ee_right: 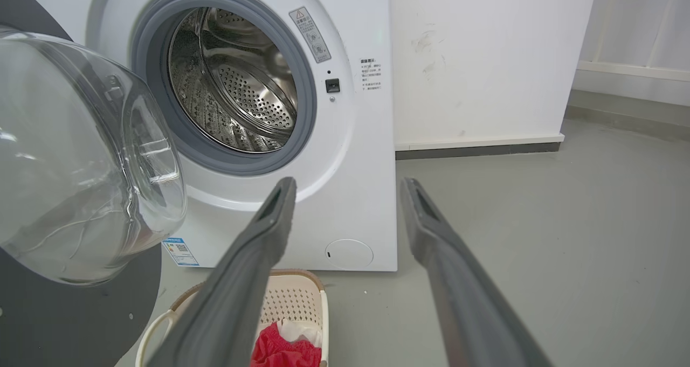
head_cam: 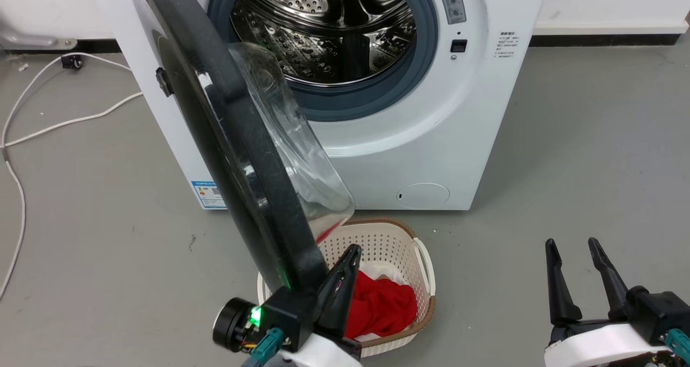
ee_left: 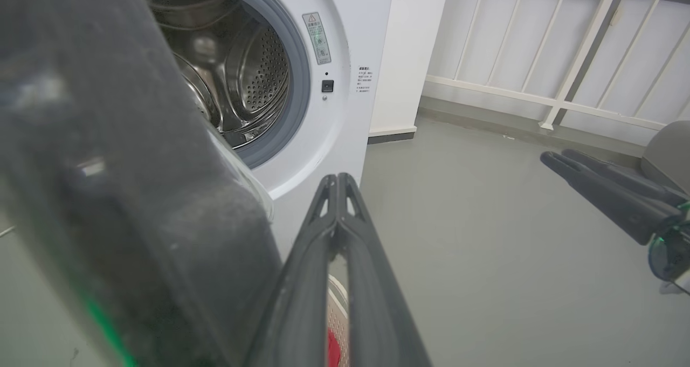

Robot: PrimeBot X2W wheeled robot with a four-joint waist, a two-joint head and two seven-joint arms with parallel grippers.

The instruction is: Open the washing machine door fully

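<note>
Your left tool (head_cam: 353, 251) was pinched shut with its two fingers pressed tip to tip and nothing between them. It sat just beside the lower rim of the washing machine door (head_cam: 242, 140), on the side that faces the machine. The left wrist view showed the black frame close along the fingers' left, but you could not tell from it whether they were touching. Your right tool (head_cam: 571, 243) was spread open and empty, low at your right and well apart from the door.

The door stood swung out from its hinge on your left, roughly edge-on to you and about square to the front of the washing machine (head_cam: 458, 140). Its clear bowl bulged toward the opening, and the steel drum (head_cam: 323, 27) was wholly uncovered. So the latch was released and, by my reckoning, about half the swing was done. What was left was to carry the door further round to your left until it stopped.

Below the door's free edge, a laundry basket (head_cam: 426, 259) holding a red cloth (head_cam: 385, 302) sat on the floor (head_cam: 593, 167).
</note>
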